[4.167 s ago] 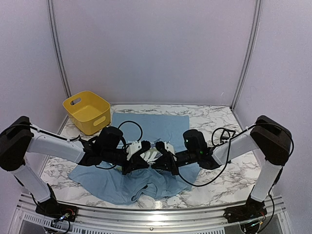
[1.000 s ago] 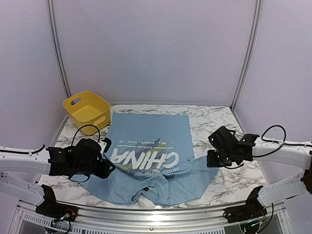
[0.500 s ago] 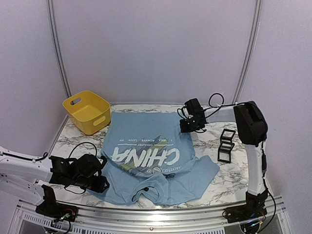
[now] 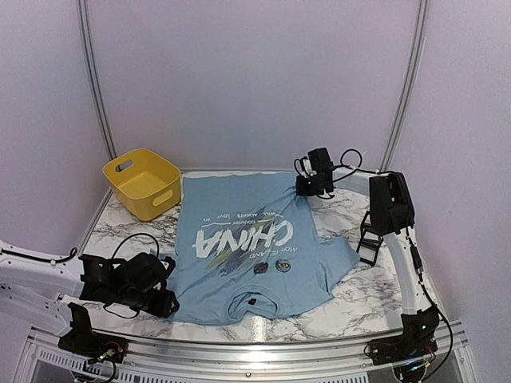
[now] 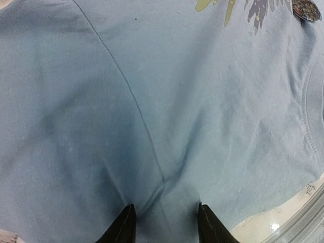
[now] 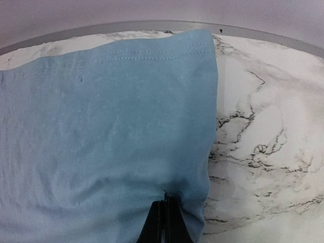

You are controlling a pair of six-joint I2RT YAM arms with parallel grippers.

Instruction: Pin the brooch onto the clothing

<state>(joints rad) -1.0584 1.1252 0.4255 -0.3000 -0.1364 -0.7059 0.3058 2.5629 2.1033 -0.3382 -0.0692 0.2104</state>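
On the table the shirt lies flat, collar toward the arms, long axis near to far. The right gripper, pressed together, pinches the shirt's right edge near the far hem. The left gripper, spread over the near sleeve, is nearer the brooches, which rest on the chest to its right. The left wrist view shows one of them at its top right; the right wrist view shows none, only puckered cloth.

Yellow bin crowds the left of the T-shirt
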